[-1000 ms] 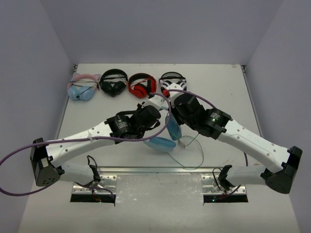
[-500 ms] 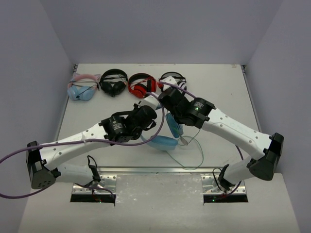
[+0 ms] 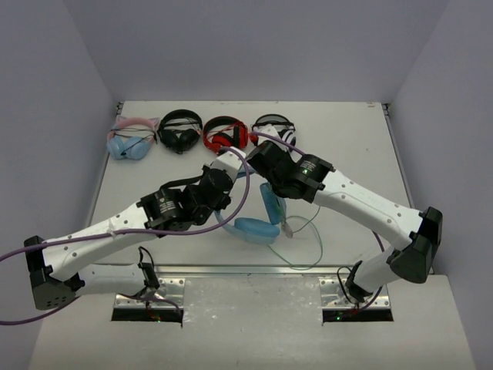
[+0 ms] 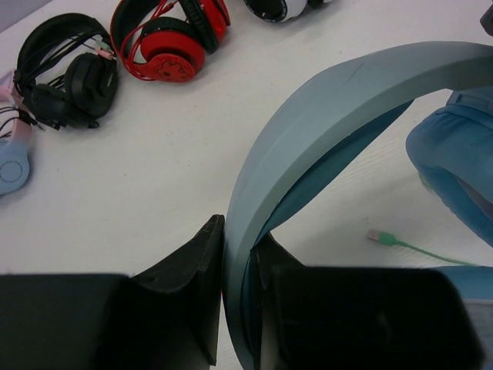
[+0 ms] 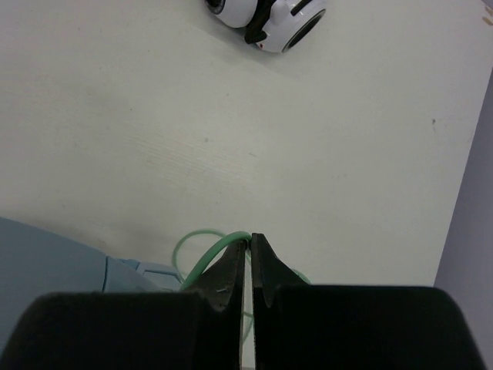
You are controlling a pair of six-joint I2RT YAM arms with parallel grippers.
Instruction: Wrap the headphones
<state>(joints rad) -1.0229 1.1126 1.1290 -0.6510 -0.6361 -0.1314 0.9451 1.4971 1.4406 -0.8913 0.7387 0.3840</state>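
The light sky-blue headphones (image 3: 256, 228) are held up over the table's middle, one ear cup flat and the other on edge. My left gripper (image 3: 231, 165) is shut on their plain blue headband (image 4: 331, 92), which arcs up and right from the jaws; an ear cup (image 4: 454, 162) and the cable's plug (image 4: 375, 236) lie to the right. My right gripper (image 3: 262, 158) is shut on the thin mint-green cable (image 5: 206, 260) well above the table (image 5: 323, 139), next to an ear cup (image 5: 62, 262). The rest of the cable (image 3: 312, 240) loops loose toward the near edge.
Along the back lie a pale blue pair with pink cat ears (image 3: 131, 141), a black pair (image 3: 180, 129), a red pair (image 3: 224, 136) and a white-and-black pair (image 3: 275, 128). Both arms cross close together over the middle. Grey walls stand at left, right and back.
My left gripper has risen and turned slightly with the headband, the headphones staying almost in place. My right gripper has turned a little almost in place, still holding the cable.
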